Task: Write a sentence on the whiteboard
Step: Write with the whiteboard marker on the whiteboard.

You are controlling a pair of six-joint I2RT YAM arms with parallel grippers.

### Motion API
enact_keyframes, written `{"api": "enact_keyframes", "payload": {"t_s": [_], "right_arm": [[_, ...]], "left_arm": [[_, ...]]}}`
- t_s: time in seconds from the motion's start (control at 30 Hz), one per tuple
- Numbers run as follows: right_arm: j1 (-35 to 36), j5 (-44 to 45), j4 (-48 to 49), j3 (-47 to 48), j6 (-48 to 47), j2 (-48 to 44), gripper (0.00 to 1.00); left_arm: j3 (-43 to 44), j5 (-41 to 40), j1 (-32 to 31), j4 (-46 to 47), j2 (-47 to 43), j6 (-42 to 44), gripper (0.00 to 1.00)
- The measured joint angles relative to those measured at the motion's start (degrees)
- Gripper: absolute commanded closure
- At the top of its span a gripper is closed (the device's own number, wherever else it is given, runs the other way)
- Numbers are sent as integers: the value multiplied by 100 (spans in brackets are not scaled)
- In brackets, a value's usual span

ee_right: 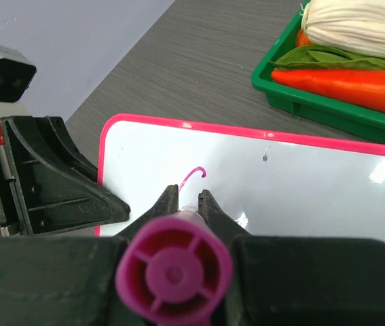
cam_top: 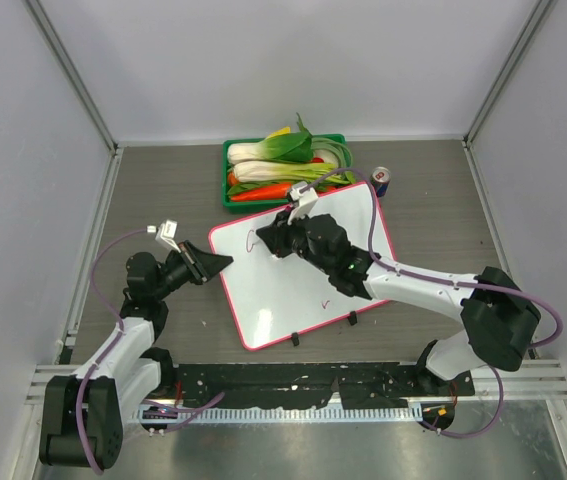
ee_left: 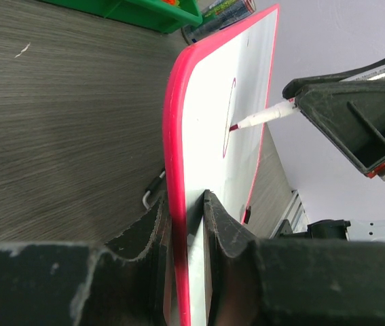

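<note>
Whiteboard (cam_top: 308,285): glossy white with a pink frame, held askew at a slant above the grey table (cam_top: 163,190); one corner points toward the far side, and two small black clips (cam_top: 294,338) sit on its near edge.
Left gripper (ee_left: 187,201): jaws drawn almost together and clamped on the board's left edge, one finger on each face of the pink frame.
Right gripper (ee_right: 189,197): jaws clenched around a magenta marker (ee_right: 173,272), whose round end cap faces the wrist camera.
Marker tip: the slim white nose ends in a dark point that touches the white surface near the board's far-left corner, well apart from the left jaws.
Sentence (ee_right: 195,174): only a beginning shows, one curved magenta stroke. It reads as a small hook from the right wrist and as a long narrow loop from the left wrist. No word can be read.
Tick mark (cam_top: 325,300): a tiny purple mark on the board's near-right part, well apart from the stroke.
Green tray (cam_top: 229,190): just beyond the board's far corner, holding leafy greens with white stalks and an orange carrot (cam_top: 261,192).
Can (cam_top: 382,181): small, upright, just beside the board's far-right corner.
</note>
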Motion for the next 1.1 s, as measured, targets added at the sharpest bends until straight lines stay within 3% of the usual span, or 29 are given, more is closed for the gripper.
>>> {"api": "enact_keyframes", "payload": {"t_s": [0.3, 1.1], "right_arm": [[-2, 291, -79, 103, -4, 0, 99], [-7, 74, -109, -162, 9, -175, 99]], "left_arm": [[0, 0, -2, -9, -37, 22, 100], [2, -2, -4, -83, -37, 24, 100]]}}
